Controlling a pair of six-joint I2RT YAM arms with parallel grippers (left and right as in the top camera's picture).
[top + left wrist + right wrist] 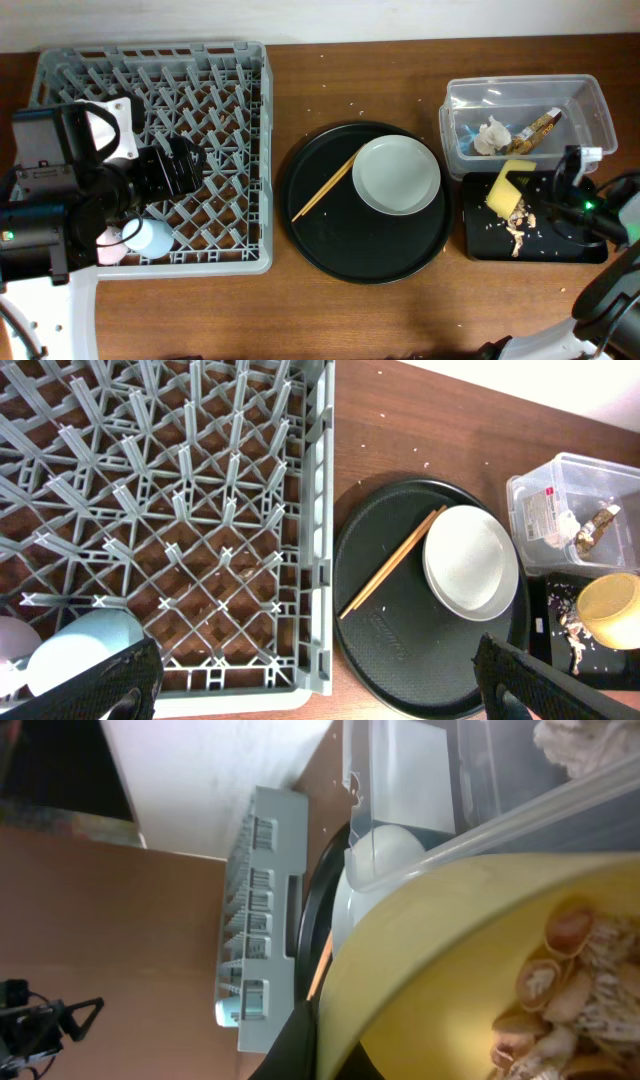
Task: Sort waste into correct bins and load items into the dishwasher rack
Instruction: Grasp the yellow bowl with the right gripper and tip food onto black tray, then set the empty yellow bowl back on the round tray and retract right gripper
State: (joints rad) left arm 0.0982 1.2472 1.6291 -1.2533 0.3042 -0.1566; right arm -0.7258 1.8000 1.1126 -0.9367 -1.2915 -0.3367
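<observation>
On brown table (400,320), far right, clamps bowl (504,188) by its rim in right gripper (542,195), mouth tilted down over tray (590,250) and crumbs (518,226), rack (200,80) lying well leftward under spread-open, empty left gripper (315,660).

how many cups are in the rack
2: a light-blue cup and a pink cup side by side in the rack's near left corner; the left arm may hide others.

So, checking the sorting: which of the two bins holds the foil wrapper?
The clear plastic tub: wrapper and tissue wad lie inside. The shallow black tray has crumbs.
</observation>
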